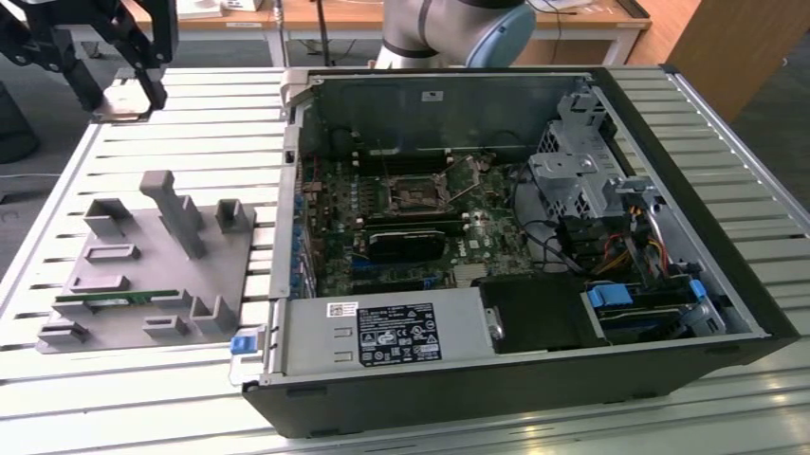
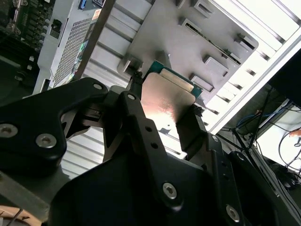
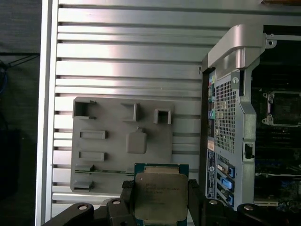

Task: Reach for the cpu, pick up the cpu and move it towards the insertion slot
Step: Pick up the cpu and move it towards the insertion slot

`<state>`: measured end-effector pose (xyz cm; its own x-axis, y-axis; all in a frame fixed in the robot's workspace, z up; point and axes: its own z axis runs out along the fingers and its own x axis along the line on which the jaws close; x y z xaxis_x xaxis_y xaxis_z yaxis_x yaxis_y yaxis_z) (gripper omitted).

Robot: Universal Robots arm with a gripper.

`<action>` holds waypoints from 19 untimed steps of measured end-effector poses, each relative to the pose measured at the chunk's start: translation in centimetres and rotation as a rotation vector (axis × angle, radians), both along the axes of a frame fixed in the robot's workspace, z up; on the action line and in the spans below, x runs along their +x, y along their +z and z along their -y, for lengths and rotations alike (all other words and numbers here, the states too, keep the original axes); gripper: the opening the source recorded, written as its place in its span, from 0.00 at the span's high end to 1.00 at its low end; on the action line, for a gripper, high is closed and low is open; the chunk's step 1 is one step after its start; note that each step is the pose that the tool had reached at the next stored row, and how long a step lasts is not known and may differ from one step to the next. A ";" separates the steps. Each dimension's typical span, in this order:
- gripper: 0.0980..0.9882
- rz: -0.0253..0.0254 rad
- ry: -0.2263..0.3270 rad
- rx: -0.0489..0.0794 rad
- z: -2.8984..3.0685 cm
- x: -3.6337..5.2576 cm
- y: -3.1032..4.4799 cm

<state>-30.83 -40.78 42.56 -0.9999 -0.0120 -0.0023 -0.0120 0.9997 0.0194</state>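
Note:
My gripper (image 1: 121, 102) hangs high above the slatted table at the exterior view's far left, shut on the cpu (image 1: 123, 93). In both wrist views the cpu (image 3: 160, 194) (image 2: 167, 96) shows as a silvery square plate with a green rim, clamped by its two side edges between the black fingers (image 3: 126, 200). It is held above the grey tray (image 3: 117, 141). The insertion slot (image 1: 414, 192) is a square socket with a dark centre and a metal frame on the motherboard inside the open computer case. In the first wrist view the insertion slot (image 3: 284, 108) lies well off to one side of the gripper.
The grey tray (image 1: 139, 275) has upright posts and recesses and holds a long green memory stick (image 1: 114, 299). The open computer case (image 1: 532, 398) has raised walls, a drive cage (image 1: 576, 180), cables and a labelled power supply (image 1: 379, 334). The robot's base (image 1: 437, 33) stands behind the case.

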 end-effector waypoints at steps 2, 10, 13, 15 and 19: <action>0.50 -0.0001 0.000 0.000 0.00 0.27 0.00; 0.50 -0.0001 0.000 0.000 -0.05 1.56 0.00; 0.50 -0.0001 0.000 0.000 -0.08 2.15 -0.01; 0.50 0.0000 0.000 0.000 -0.10 2.57 -0.02; 0.50 0.0000 0.000 0.000 -0.17 3.46 -0.03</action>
